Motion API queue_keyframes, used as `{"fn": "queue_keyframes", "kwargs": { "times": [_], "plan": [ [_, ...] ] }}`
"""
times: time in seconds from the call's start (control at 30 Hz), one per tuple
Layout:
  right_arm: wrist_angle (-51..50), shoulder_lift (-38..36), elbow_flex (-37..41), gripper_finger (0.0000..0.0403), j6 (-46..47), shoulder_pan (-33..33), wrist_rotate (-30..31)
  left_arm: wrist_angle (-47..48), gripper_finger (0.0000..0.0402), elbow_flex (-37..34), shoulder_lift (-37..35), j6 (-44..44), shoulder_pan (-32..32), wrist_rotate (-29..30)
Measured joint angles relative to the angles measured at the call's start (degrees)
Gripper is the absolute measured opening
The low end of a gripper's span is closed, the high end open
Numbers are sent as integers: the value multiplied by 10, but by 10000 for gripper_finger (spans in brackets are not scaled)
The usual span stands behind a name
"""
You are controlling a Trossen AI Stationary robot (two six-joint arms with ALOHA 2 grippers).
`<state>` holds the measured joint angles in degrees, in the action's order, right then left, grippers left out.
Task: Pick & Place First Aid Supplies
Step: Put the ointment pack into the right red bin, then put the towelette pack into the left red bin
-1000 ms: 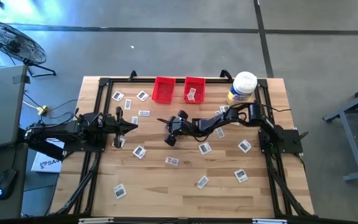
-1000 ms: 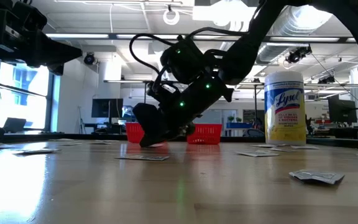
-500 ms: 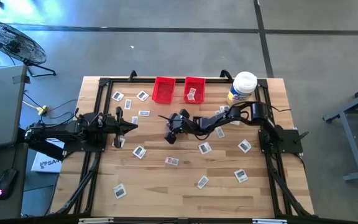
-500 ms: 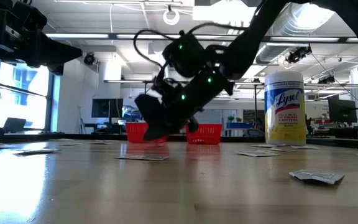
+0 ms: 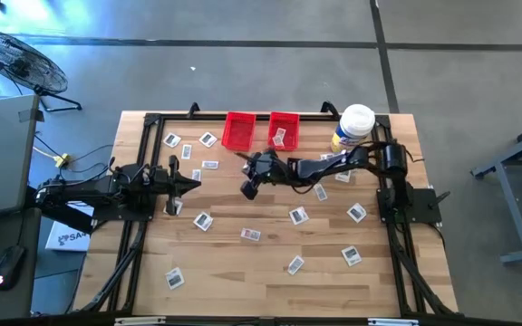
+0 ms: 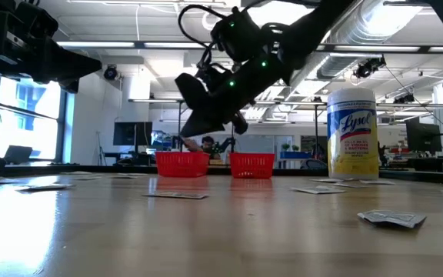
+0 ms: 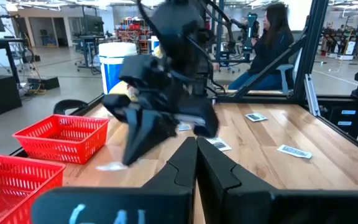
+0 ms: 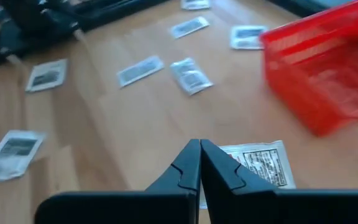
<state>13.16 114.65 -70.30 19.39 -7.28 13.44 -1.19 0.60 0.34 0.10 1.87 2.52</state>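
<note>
Red bins: you have two on the wood table [image 5: 243, 272]; the left bin [image 5: 238, 130] lies just past the right arm's jaws, the right bin [image 5: 284, 130] beside it holds two packets [image 5: 280, 138].
Right gripper [image 5: 248, 188]: raised off the table, tips angled down; your wrist view shows its fingers [image 8: 191, 163] pressed together.
Held packet [image 8: 257, 163]: a white packet with dark and red print shows right behind those closed tips; you cannot tell for sure whether it is pinched between them or lying on the wood under them.
Loose packets [image 5: 298, 215]: scattered flat over the table on all sides of the jaws, several near the left bin.
Left gripper [image 5: 195, 184]: waits well apart at the table's left, jaws shut on nothing.
Jar [image 5: 352, 128]: upright in the far corner, behind the right arm.
</note>
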Motion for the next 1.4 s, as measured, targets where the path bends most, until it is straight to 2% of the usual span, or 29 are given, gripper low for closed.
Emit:
{"fn": "queue_keyframes", "kwargs": {
  "times": [0.27,0.53,0.67,0.87,1.17,1.4],
  "plan": [
    [-70,-59,0,1,-3,-82,6,0,1,0,0,0,0,0],
    [-147,-62,-1,1,-29,-151,53,0,1,0,0,0,0,0],
    [-178,-60,-1,1,-29,-171,50,0,1,0,0,0,0,0],
    [-195,-47,-1,14,-28,-176,32,0,1,0,0,0,0,0],
    [-208,-44,0,43,-23,-174,59,0,1,0,0,0,0,1],
    [-211,-87,0,59,-38,-139,7,0,1,0,0,0,0,1]
  ]
}}
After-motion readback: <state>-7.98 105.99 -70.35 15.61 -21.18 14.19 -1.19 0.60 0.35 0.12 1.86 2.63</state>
